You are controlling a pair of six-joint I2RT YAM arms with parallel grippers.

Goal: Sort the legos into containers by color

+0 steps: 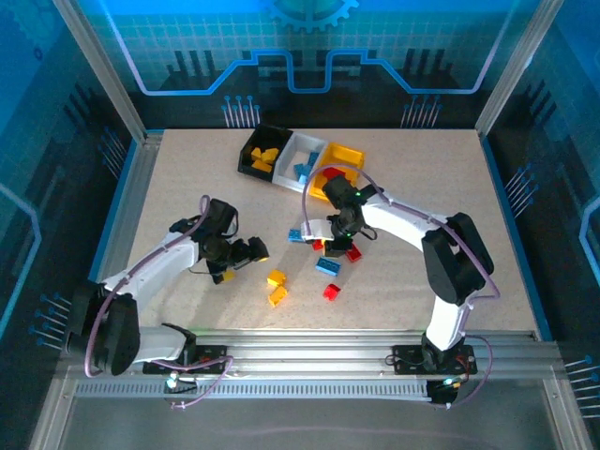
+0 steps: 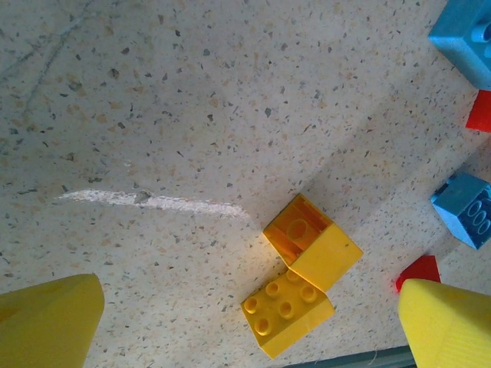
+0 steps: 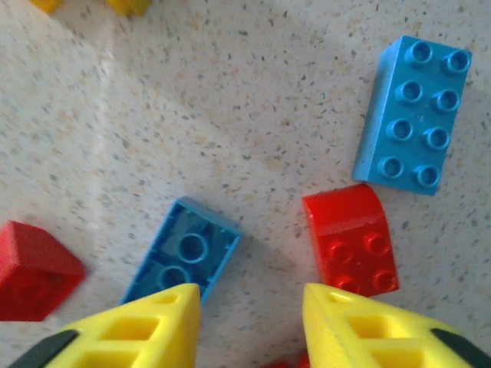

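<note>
Nearest the lens in the left wrist view, the left gripper (image 2: 249, 318) is standing spread wide with nothing between its yellow fingertips (image 2: 50, 322), which are sitting in the two bottom corners. Just past them, low and right of centre, two yellow legos (image 2: 303, 276) are lying touching, one studs-up, the other tipped so its hollow underside is showing. In the right wrist view the right gripper (image 3: 252, 307) is hovering with a narrow gap between its tips (image 3: 360, 330), gripping nothing. Just above the tip at lower left an overturned blue brick (image 3: 182, 257) is lying with its sockets up. A red brick (image 3: 351, 239) with a rounded end is lying just above the other tip, a long blue eight-stud brick (image 3: 414, 115) at upper right and a sloped red piece (image 3: 34, 268) at the left edge. These pieces are looking like light, stiff, glossy plastic, so I am judging that they will be sliding or twisting rather than bending or breaking. The safest hold is probably across two flat opposite side walls, low down, avoiding studs, slopes and rounded ends. In the top view the loose bricks (image 1: 327, 266) are lying scattered across the middle of the table (image 1: 187, 187), well apart from the containers (image 1: 298, 139) at the upper centre. There the black bin (image 1: 253, 167) is holding yellow pieces, the white bin (image 1: 291, 178) blue ones and the yellow bin (image 1: 352, 150) red ones.
</note>
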